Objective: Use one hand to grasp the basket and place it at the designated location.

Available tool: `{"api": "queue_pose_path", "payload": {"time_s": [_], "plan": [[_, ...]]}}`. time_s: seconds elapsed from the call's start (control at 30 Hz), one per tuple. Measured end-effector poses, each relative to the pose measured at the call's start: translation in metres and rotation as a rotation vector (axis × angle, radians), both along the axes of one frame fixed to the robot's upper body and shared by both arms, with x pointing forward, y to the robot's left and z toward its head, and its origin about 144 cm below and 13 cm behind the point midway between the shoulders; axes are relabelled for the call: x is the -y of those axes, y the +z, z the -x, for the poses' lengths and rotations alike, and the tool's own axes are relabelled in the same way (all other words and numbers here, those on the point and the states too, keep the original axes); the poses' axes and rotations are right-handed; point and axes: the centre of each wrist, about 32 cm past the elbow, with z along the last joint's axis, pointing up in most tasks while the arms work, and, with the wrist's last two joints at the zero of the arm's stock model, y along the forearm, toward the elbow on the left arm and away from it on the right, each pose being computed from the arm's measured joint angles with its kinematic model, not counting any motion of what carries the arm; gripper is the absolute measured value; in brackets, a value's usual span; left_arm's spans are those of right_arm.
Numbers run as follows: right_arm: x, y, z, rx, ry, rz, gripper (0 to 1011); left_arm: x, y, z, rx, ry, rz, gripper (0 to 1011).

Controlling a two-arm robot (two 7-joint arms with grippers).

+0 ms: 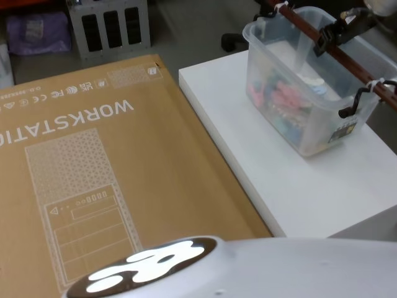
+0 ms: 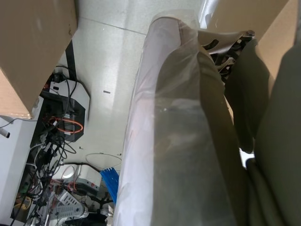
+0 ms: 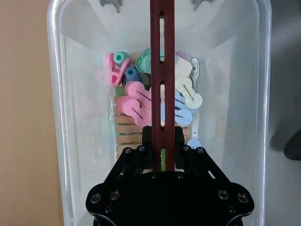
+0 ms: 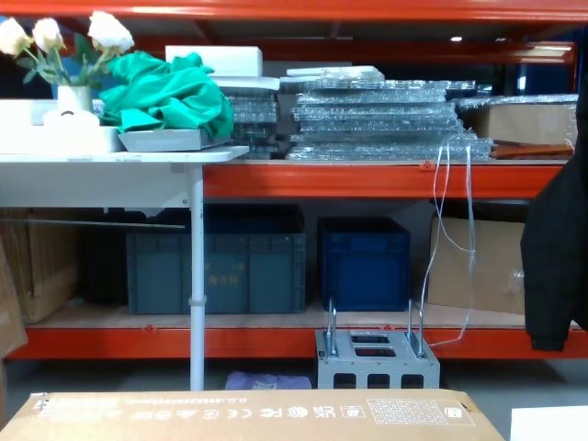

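— Where is the basket right now?

— I see the basket (image 1: 310, 87) in the upper right of the head view, sitting on the white table (image 1: 298, 180) toward its far side. It's a frosted see-through tub, and pink, blue and green plastic pegs (image 3: 141, 101) lie heaped in the bottom of it.

— And my right gripper?

— From the right wrist camera, the right gripper (image 3: 163, 155) sits low in the frame, its black fingers (image 3: 181, 141) closed in on either side of the dark red handle (image 3: 162, 70), which runs straight up the middle over the tub. In the head view the gripper (image 1: 327, 38) comes in from the upper right corner and meets that bar partway along it.

— The left one?

— I can't tell. The left wrist view gives me a plastic-wrapped pale shape and a floor with tangled cables, nothing of the fingers.

— Any writing you can read?

— The big cardboard box (image 1: 105, 180) on the left of the head view reads "WORKSTATI", upside down, cut off at the frame edge. There's a small dark label (image 1: 345, 130) on the tub's near end, too small for me to read.
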Motion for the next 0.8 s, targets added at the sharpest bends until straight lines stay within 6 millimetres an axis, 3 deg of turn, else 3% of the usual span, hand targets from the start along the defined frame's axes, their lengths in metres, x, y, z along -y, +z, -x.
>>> {"api": "queue_pose_path", "payload": {"time_s": [0.8], "plan": [[0.0026, -0.0074, -0.0049, -0.072, -0.003, 0.002, 239, 0.0000, 0.0000, 0.0000, 0.000, 0.000, 0.000, 0]]}}
